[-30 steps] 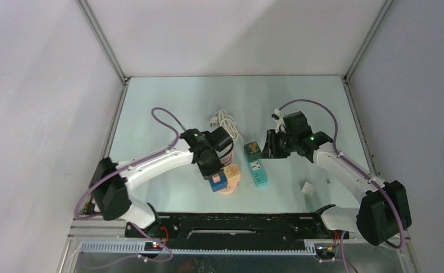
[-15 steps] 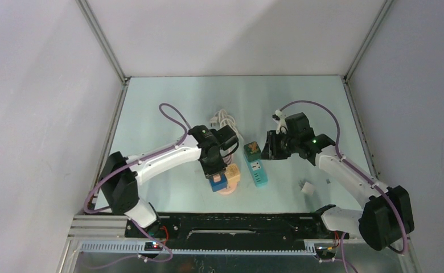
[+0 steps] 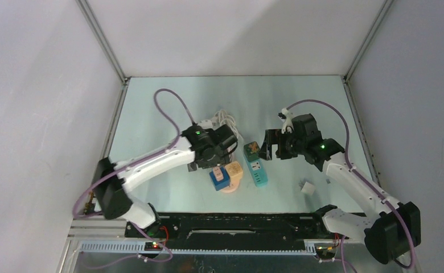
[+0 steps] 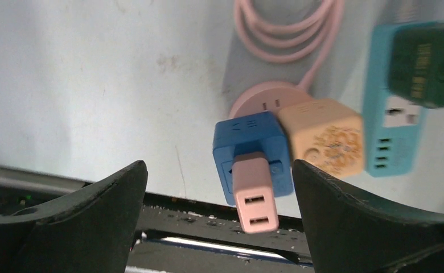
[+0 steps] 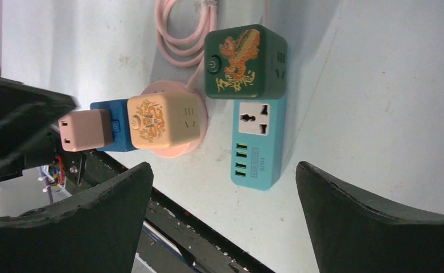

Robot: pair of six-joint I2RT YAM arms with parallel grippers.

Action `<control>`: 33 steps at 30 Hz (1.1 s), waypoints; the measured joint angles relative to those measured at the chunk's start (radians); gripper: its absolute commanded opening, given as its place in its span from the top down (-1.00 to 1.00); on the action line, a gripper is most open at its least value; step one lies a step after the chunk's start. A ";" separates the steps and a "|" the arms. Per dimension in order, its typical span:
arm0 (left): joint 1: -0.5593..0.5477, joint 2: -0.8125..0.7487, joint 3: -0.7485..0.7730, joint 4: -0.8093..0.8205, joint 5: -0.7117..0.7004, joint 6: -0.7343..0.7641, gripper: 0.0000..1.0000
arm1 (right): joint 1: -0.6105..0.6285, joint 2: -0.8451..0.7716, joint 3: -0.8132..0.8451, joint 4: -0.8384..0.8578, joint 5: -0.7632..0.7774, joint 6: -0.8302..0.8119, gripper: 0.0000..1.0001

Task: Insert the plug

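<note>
The pink plug (image 4: 255, 193) sticks out of a face of the blue cube (image 4: 248, 128), which touches the yellow cube (image 4: 322, 136); in the top view it lies at about 5 o'clock from the left jaws. Those jaws are spread wide, gripping nothing. The right jaws, likewise spread and empty, hover over the surface (image 3: 237, 91) with the teal power strip (image 3: 258, 173) at their 7 o'clock.

Pale green tabletop (image 3: 299, 96) — plain white walls (image 3: 231, 34) on three sides, metal corner struts (image 3: 102, 42).
</note>
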 measured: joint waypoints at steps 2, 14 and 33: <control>0.000 -0.083 -0.018 0.046 -0.021 0.034 -0.99 | -0.003 -0.019 -0.002 -0.013 0.028 0.004 -0.99; 0.002 -0.536 -0.201 0.340 -0.096 0.242 -0.99 | -0.085 -0.188 -0.124 -0.144 0.316 0.163 -0.94; 0.002 -0.558 -0.311 0.436 -0.178 0.374 -0.99 | -0.315 -0.134 -0.234 -0.395 0.552 0.496 -0.24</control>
